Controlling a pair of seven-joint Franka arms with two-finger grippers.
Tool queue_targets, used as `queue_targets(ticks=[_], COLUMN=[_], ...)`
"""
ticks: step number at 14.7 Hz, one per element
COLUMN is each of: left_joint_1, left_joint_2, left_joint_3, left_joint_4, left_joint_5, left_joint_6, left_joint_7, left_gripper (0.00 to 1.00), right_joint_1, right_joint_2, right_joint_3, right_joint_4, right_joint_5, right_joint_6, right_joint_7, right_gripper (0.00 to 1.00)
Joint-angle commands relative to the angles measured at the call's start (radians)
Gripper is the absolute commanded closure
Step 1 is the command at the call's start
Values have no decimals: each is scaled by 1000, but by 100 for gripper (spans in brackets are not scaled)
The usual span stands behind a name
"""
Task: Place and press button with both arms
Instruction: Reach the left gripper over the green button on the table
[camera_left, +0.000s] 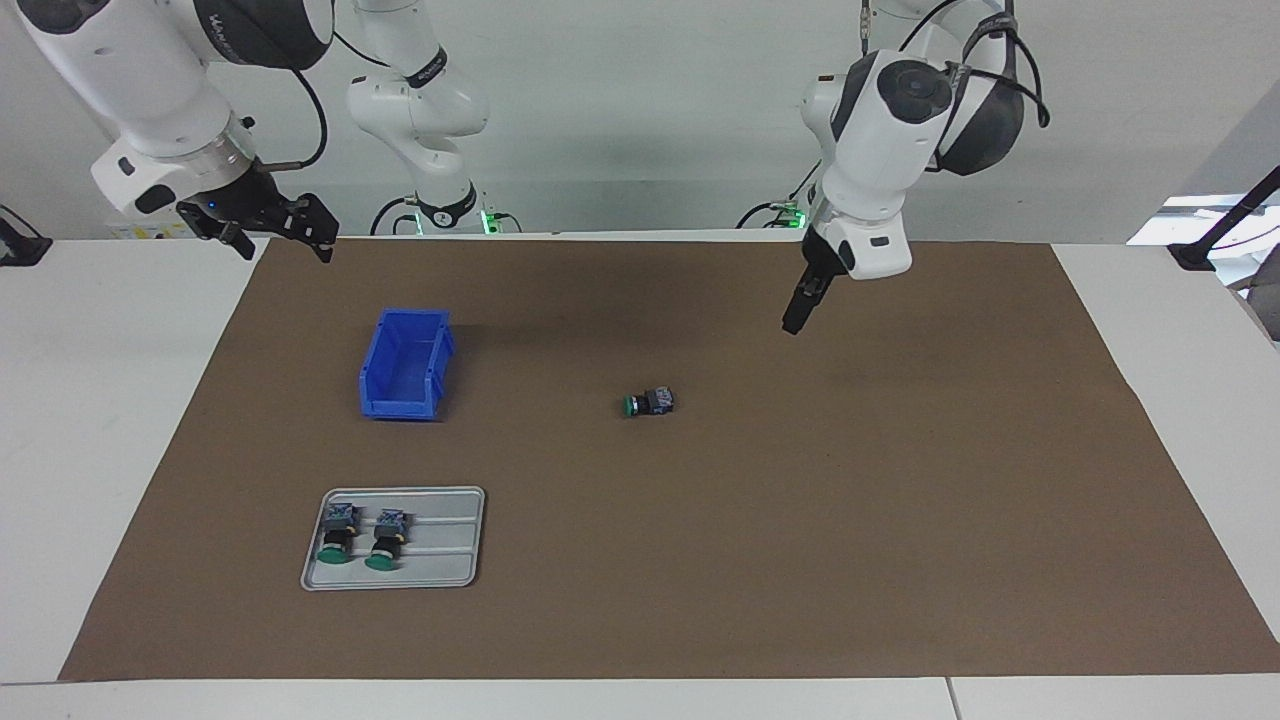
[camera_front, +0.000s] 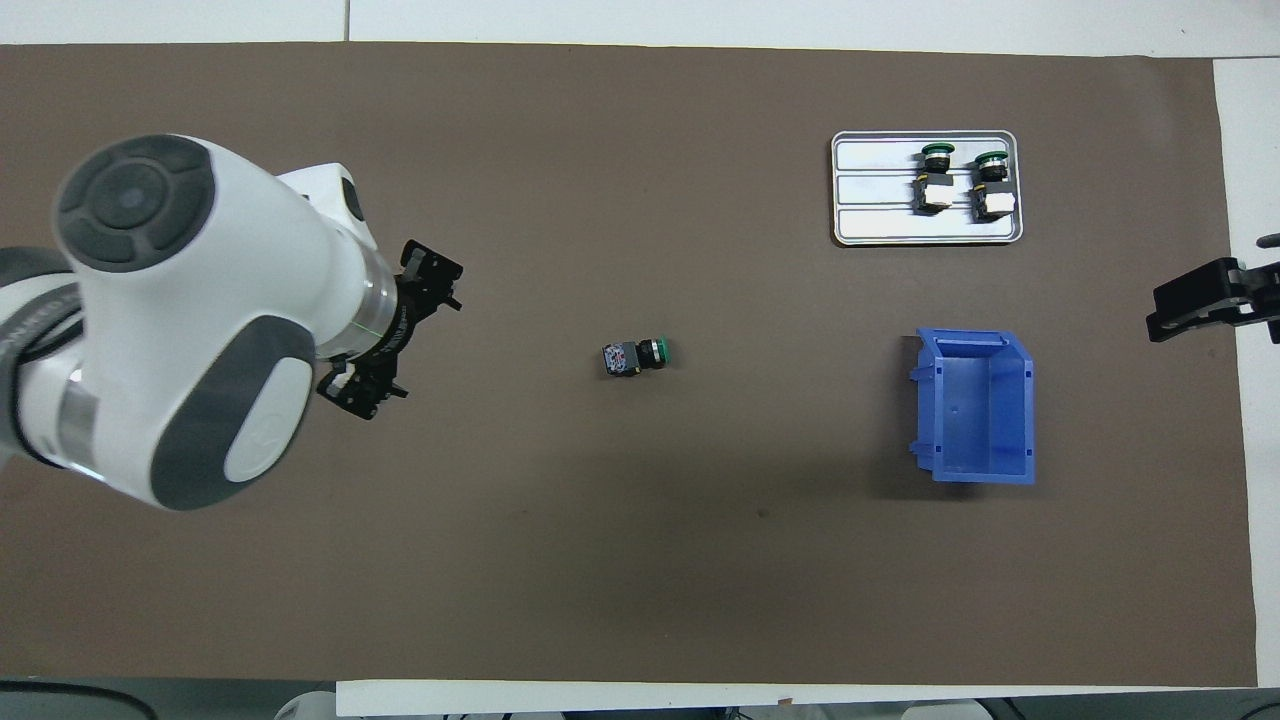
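Both arms are built of glossy white rounded shells, the left arm (camera_left: 875, 140) and the right arm (camera_left: 150, 90) alike, with dark grey bands and caps at the joints. Black cables loop along the links, and faint grey lettering marks a dark joint cover of the right arm. Each wrist ends in a black two-finger gripper of angular links, the left gripper (camera_left: 797, 318) and the right gripper (camera_left: 285, 232); green lights glow at the arm bases.

Button (camera_front: 637, 356) sideways on brown mat (camera_front: 640, 560)

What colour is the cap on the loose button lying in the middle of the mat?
Green, clearest in the overhead view: button.
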Motion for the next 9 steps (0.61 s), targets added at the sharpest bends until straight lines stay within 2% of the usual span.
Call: queue_targets(ticks=[1, 4, 9], left_joint_1=[-76, -119, -219], left_joint_2=[96, 210, 365], left_joint_3=[17, 16, 22], left_joint_4=[47, 122, 228], left_joint_5=[-6, 1, 10], left_joint_6=[29, 51, 67], left_joint_7=[-158, -300, -431], left_gripper=[0, 0, 0], right_joint_1=[-5, -7, -7], right_joint_2=[-25, -27, -25], right_joint_3=[10, 8, 8], right_joint_4=[-33, -33, -33], right_joint_5=[2, 2, 3], right_joint_6=[12, 12, 12], right_joint_7=[5, 5, 5], right_gripper=[1, 1, 1])
